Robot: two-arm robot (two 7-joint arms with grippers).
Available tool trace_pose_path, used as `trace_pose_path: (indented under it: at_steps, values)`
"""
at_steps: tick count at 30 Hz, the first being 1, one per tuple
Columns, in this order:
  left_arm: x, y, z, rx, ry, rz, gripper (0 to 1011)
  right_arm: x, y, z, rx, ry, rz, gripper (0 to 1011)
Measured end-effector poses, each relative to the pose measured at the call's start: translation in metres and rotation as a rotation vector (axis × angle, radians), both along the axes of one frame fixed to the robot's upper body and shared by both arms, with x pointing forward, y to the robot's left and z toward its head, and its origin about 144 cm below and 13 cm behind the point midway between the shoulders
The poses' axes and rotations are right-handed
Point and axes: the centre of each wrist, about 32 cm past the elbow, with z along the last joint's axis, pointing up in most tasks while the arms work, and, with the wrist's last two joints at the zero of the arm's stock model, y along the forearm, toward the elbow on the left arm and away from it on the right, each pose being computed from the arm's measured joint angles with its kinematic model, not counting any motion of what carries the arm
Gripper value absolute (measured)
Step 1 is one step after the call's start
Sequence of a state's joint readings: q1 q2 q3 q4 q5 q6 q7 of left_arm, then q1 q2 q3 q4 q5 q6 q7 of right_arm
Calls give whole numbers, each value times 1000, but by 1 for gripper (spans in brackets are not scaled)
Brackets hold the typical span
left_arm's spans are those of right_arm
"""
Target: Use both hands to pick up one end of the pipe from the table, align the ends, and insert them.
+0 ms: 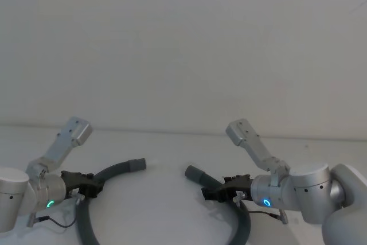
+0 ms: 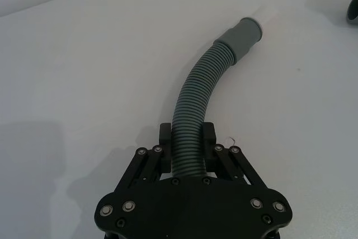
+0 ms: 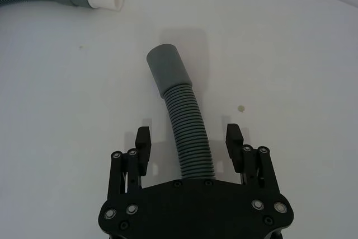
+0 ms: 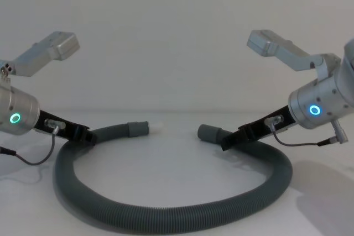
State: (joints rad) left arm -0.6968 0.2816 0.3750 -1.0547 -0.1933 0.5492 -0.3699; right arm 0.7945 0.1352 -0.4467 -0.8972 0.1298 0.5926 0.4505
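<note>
**Chest view: hose ends face off, one grip made, one to come**

We see the corrugated pipe point(image 4: 166, 214) looped on the white table point(image 4: 177, 164), its two cuffs facing each other across a bare gap. The left gripper point(image 2: 187, 138) is clamped on the ribs behind the spigot cuff point(image 2: 244, 33). The right gripper point(image 3: 188, 135) straddles the hose behind the plain hollow cuff point(image 3: 168, 71), jaws wide and clear of it on both sides (nothing is held there). Each cuff lies ahead of its own gripper, along the fingers. We judge the two axes are not yet in line. The tabletop is matte, with a plain pale wall point(image 4: 166, 37) behind it.
</note>
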Motion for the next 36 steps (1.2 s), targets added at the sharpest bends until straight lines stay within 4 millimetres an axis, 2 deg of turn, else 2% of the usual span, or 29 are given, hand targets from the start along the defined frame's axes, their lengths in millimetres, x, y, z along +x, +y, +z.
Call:
trace_pose_path:
  at_steps: [36]
  values:
    - [0, 0, 0, 0, 0, 0, 288, 0, 0, 0, 0, 0, 0, 594]
